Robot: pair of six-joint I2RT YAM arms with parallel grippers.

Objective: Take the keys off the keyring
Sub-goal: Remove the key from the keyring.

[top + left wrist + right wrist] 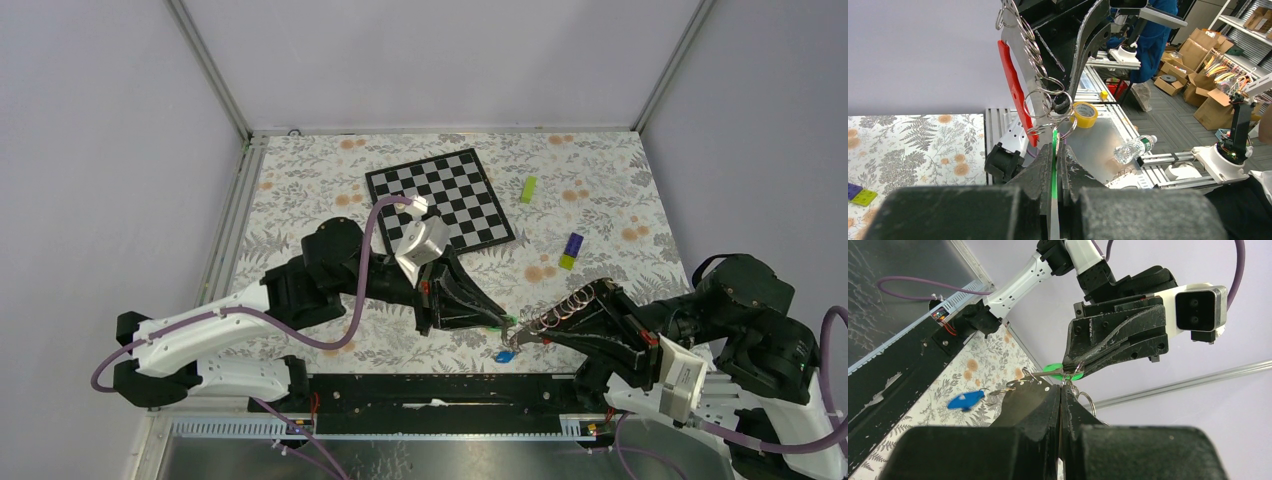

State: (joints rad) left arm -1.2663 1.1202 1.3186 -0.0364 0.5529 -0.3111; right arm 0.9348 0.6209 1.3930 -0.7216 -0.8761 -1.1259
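My left gripper [505, 324] is shut on the green-headed key [1054, 146], which shows edge-on between its fingers in the left wrist view. My right gripper [528, 336] meets it tip to tip and is shut on the keyring [1074, 390], a chain of silvery rings [1047, 105] with a red strap [1013, 82]. Both hold the bunch high above the near part of the table. In the right wrist view the green key [1064, 371] sits in the left gripper's tips, linked to the rings. A blue-headed key [965, 401] hangs from a ring at the left and also shows in the top view [505, 355].
A chessboard [440, 200] lies at the table's back centre. A lime-green block [528, 188] and a purple-and-yellow block [572, 250] lie to its right. The black base rail [430, 392] runs along the near edge.
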